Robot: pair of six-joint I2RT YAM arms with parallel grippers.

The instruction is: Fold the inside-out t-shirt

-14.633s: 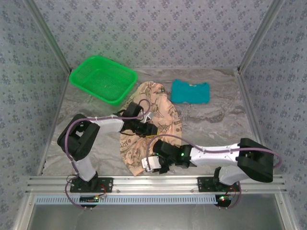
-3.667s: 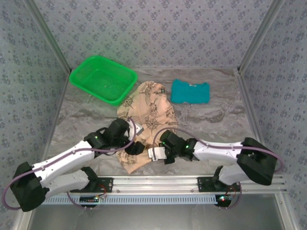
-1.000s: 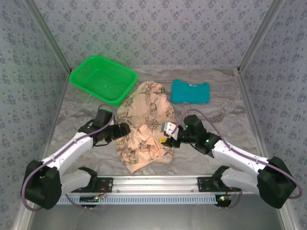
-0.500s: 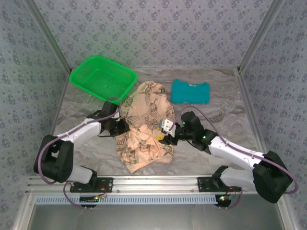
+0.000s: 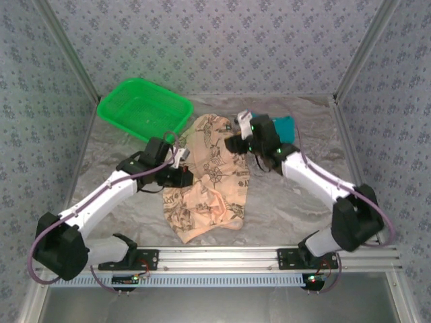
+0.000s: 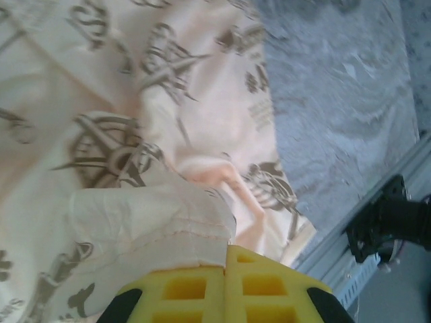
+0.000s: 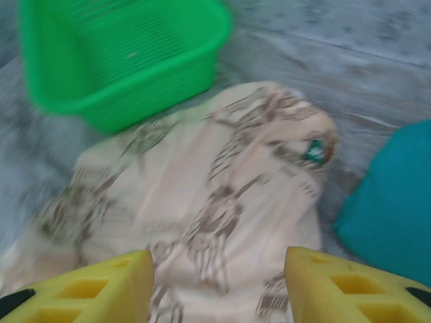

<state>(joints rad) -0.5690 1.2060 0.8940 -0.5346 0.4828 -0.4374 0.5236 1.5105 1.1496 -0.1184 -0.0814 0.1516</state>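
Left arm extended low over the counter (image 5: 303, 202), left gripper (image 5: 183, 176) pinching a shirt (image 5: 212, 192) fold. Right arm stretched far forward, right gripper (image 5: 236, 140) spread, shirt just below it.

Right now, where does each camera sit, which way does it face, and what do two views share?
Top camera: above and behind the arms, looking down on the table; both arms show, left gripper and right gripper at the t-shirt.
Left wrist camera: on the left arm, looking past its shut yellow fingers pinching the t-shirt.
Right wrist camera: on the right arm, looking past its open fingers toward the green basket and teal cloth.
Shared: both wrist views show the t-shirt.
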